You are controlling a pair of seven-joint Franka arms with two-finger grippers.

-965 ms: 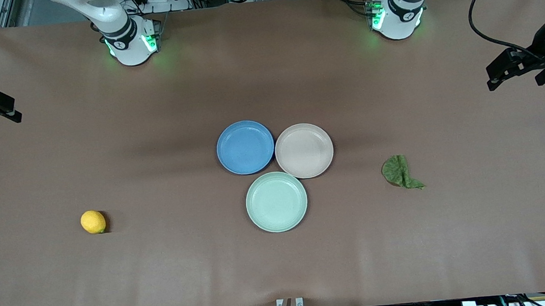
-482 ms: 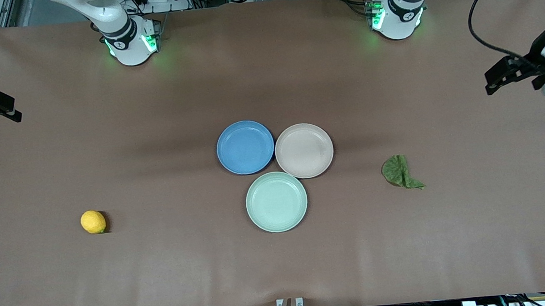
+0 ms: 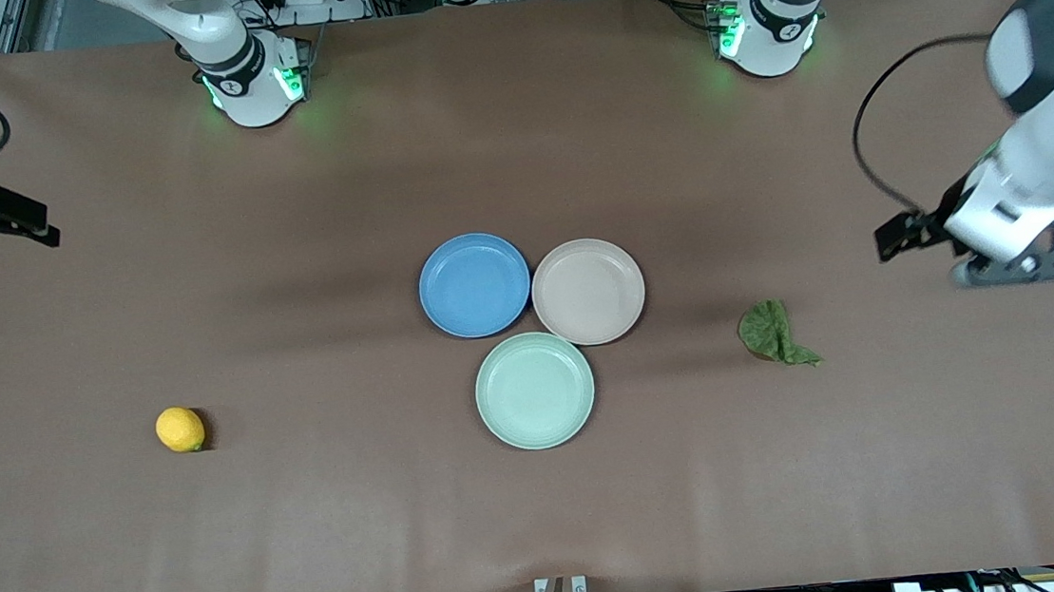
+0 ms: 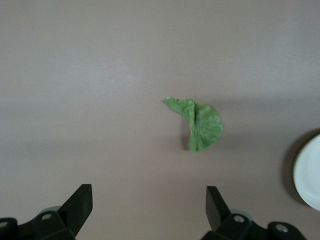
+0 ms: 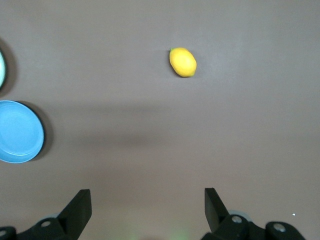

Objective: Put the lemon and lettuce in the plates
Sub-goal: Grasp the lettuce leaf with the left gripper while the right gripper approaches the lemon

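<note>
Since a second ago the left arm swung in a lot: the left gripper now hangs over bare table toward its own end, fingers wide apart, empty, with the one lettuce leaf lying near it. Right gripper barely shifted, mostly cut off at the front view's edge, also spread open and empty over its end of the table, the single lemon well apart from it. Three plates mid-table, touching: blue plate, beige-pink plate, mint plate, all unmoved.
</note>
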